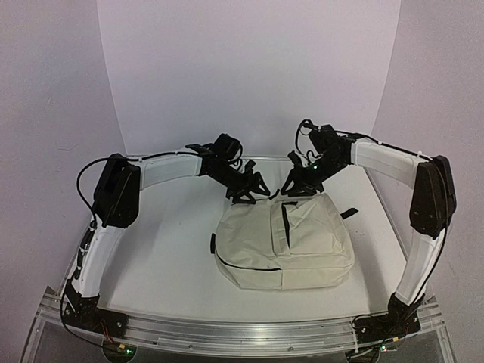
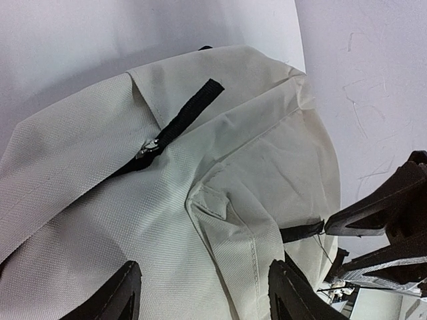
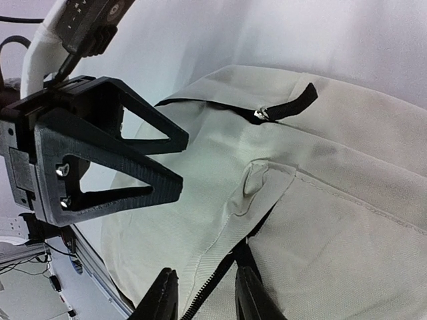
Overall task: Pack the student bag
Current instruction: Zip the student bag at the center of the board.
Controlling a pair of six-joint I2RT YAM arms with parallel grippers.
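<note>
Across the white desk [image 1: 166, 257] I've got the cream woven-fabric student backpack [image 1: 283, 242] lying flat at centre, a bit toward my right arm, its top edge pointing away from the bases. Both arms are folded in over that far edge. A long black zipper line [image 1: 286, 223] runs down the bag's face, and from the overhead view it looks parted, though I can't see into it. No loose items to pack show on the desk in any view, so this fits either a bag being opened for loading or one being zipped after loading; I won't call which.

Left end effector [image 2: 200, 293]: released, fingers spread wide, hovering over the fabric and holding nothing. Right end effector [image 3: 203, 300]: fingers nearly together, straddling the black zipper teeth [image 3: 213, 277] at the seam. It is not pinching there yet; there is still a gap between the fingers.

Smallest piece: the black webbing pull tab with its metal slider [image 2: 175, 127], lying loose on the bag. Any zipper work calls for a narrow pinch on that tab while the other arm pins the cloth.
</note>
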